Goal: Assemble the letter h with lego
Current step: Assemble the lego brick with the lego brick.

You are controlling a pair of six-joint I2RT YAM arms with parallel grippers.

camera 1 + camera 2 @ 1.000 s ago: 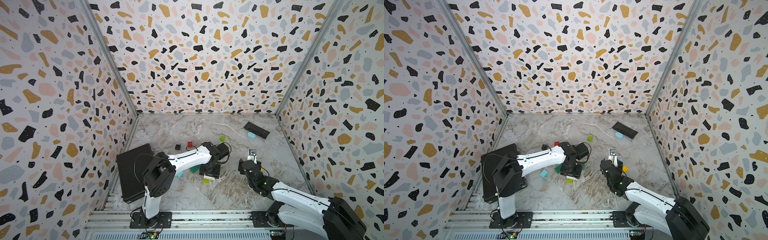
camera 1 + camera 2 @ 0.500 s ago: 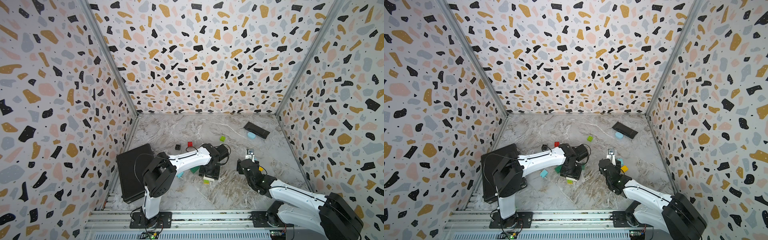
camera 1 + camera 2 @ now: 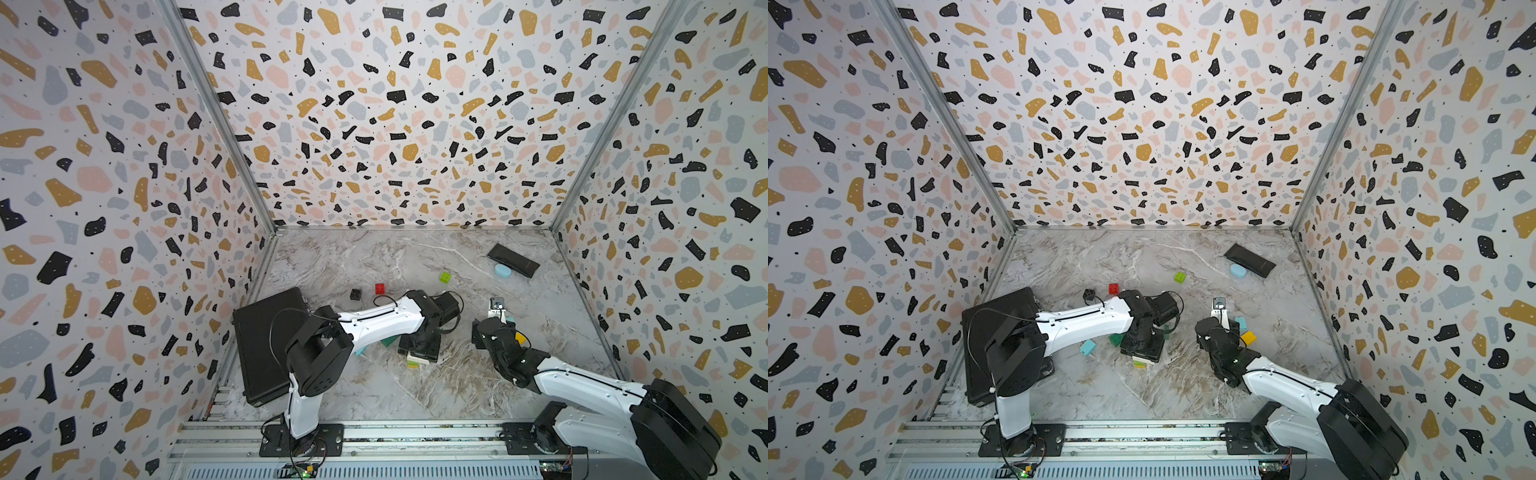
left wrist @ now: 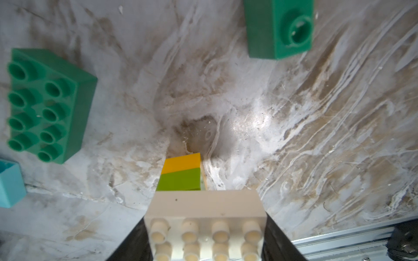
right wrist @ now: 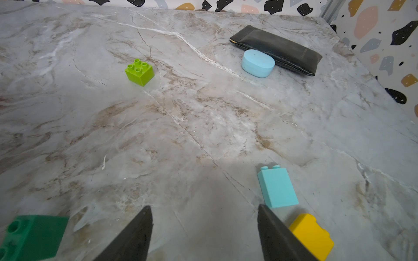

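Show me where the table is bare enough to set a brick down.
Bare: the middle, between the lime brick, the right gripper and the black pouch; also the front strip along the rail. Crowded: around the left gripper, with its white brick and the dark green bricks; a yellow brick and a light blue brick sit beside the right gripper.

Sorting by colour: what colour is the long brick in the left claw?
The brick is white, clearest in the left wrist view.

Left arm (image 3: 382, 322) and right arm (image 3: 582, 382): white shells, black joints.
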